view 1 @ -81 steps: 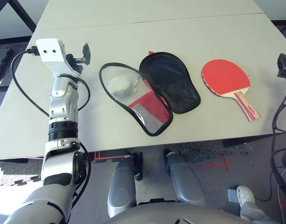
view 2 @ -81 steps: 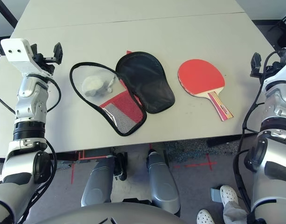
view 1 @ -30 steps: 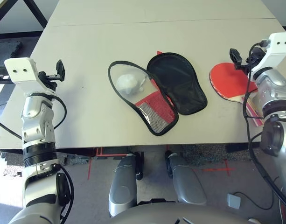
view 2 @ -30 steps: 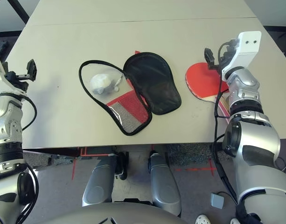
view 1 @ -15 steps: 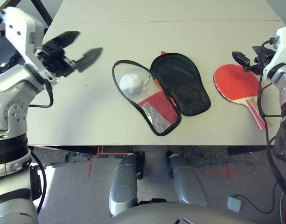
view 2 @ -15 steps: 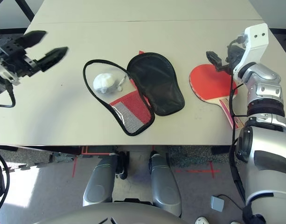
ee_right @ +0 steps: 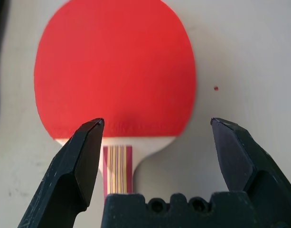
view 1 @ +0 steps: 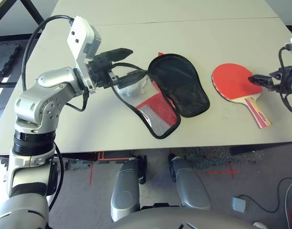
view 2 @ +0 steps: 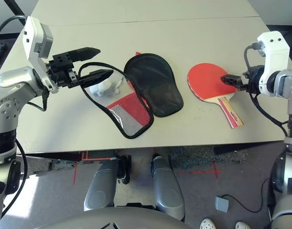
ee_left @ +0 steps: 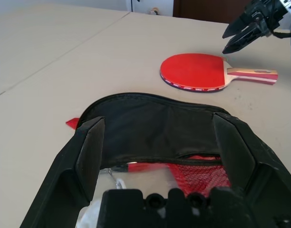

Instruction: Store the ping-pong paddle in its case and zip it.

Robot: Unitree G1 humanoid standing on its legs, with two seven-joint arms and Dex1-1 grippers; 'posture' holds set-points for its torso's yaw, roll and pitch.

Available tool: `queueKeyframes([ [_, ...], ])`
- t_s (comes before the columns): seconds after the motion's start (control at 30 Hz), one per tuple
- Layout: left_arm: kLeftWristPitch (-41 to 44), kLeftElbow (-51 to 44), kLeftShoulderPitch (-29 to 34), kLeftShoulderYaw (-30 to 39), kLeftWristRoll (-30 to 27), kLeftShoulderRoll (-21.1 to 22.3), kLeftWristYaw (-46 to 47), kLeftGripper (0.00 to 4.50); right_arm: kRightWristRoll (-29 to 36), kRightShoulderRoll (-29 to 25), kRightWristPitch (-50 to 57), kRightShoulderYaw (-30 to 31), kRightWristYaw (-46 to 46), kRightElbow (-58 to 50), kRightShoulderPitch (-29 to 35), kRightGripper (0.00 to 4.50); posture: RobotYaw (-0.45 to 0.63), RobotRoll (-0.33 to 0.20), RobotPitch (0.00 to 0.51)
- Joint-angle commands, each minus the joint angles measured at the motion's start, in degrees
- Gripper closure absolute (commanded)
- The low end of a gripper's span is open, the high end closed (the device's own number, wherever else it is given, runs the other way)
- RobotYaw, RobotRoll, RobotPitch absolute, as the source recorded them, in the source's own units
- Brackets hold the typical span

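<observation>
Above the case [view 2: 160, 90], left pincer [view 2: 105, 62] — wide open (holding nothing) — hovers.

a pale table [view 1: 193, 38] stands on grey floor [view 1: 212, 191] with red tape [view 1: 230, 172].

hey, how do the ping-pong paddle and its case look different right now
The paddle is one stiff bat with a plain red rubber face, while the case is soft and spread open, showing its black lining. The paddle has a short striped wooden handle; the case has none, but carries a patch of mesh over red fabric. The case takes up more of the table than the paddle. Both lie flat on the table and have red on them.
</observation>
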Motion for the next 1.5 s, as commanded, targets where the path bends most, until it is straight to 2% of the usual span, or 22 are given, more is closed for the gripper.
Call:
queueKeyframes([
  [0.03, -1.7, 1.0, -0.4, -1.4, 1.8, -0.7, -1.6, 0.00, 2.1, -1.5, 5.5, 0.1, -0.2, -4.6, 2.6, 0.03, -0.02, 0.000, 0.219],
  [0.3, -2.2, 1.8, -2.1, -2.8, 3.3, -2.4, -2.8, 0.00, 4.1, 0.1, 10.6, -0.2, -3.2, -9.8, 8.6, 0.03, -0.04, 0.000, 0.216],
  [0.53, -1.7, 1.9, -3.1, -2.9, 3.8, -2.8, -3.2, 0.00, 5.4, 4.8, 12.7, -0.5, -6.3, -10.6, 9.6, 0.03, -0.04, 0.000, 0.214],
  [0.63, -1.4, 1.5, -3.4, -2.8, 3.7, -3.0, -3.0, 0.00, 5.2, 6.1, 12.2, -0.5, -7.8, -9.9, 9.8, 0.63, -0.04, 0.000, 0.214],
  [0.87, -1.6, 1.6, -3.2, -3.2, 4.0, -3.2, -3.1, 0.00, 5.0, 7.3, 10.7, -2.1, -10.8, -10.7, 10.6, 3.31, -0.05, 0.000, 0.211],
  [0.9, -1.7, 1.8, -3.3, -3.2, 4.1, -3.3, -3.2, 0.00, 5.1, 7.2, 10.3, -2.3, -10.9, -10.9, 10.7, 3.44, -0.05, 0.000, 0.211],
  [1.27, -2.4, 2.7, -3.4, -3.3, 5.5, -4.0, -4.0, 0.00, 5.6, 11.0, 4.7, -4.8, -15.2, -12.5, 5.0, 3.44, -0.04, 0.000, 0.206],
  [1.5, -2.3, 1.9, -2.3, -2.5, 6.2, -2.2, -4.2, 0.00, 5.8, 19.4, 7.4, -1.7, -19.5, -15.8, -3.0, 3.44, -0.01, 0.000, 0.205],
])
